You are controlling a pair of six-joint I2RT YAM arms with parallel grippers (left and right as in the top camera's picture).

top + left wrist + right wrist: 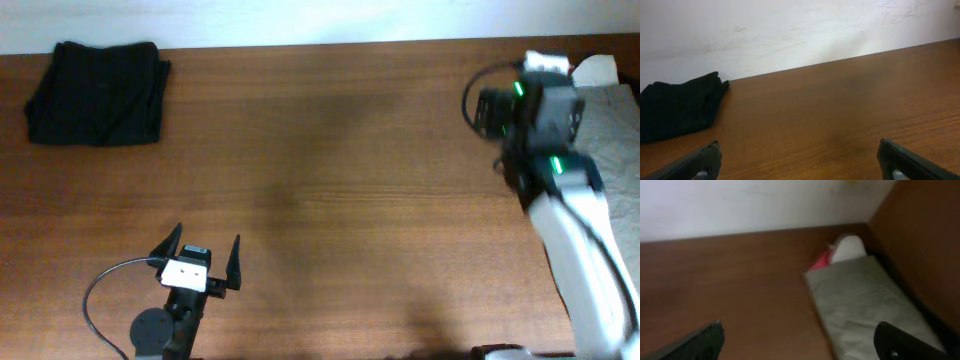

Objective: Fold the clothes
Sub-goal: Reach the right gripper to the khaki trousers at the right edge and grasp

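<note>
A folded black garment (97, 92) lies at the table's back left; it also shows in the left wrist view (675, 107). A flat khaki-grey garment (610, 120) lies at the right edge, with a white garment (595, 70) behind it. The right wrist view shows the khaki (865, 305), the white (849, 247) and a bit of red fabric (821, 260). My left gripper (200, 250) is open and empty near the front left (800, 160). My right gripper (545, 65) is open and empty (800, 332), above the khaki's left edge.
The brown wooden table (330, 180) reaches a pale wall at the back (790, 30). A dark brown panel (925, 240) stands along the right side beyond the khaki garment. A black cable (100, 290) loops by the left arm's base.
</note>
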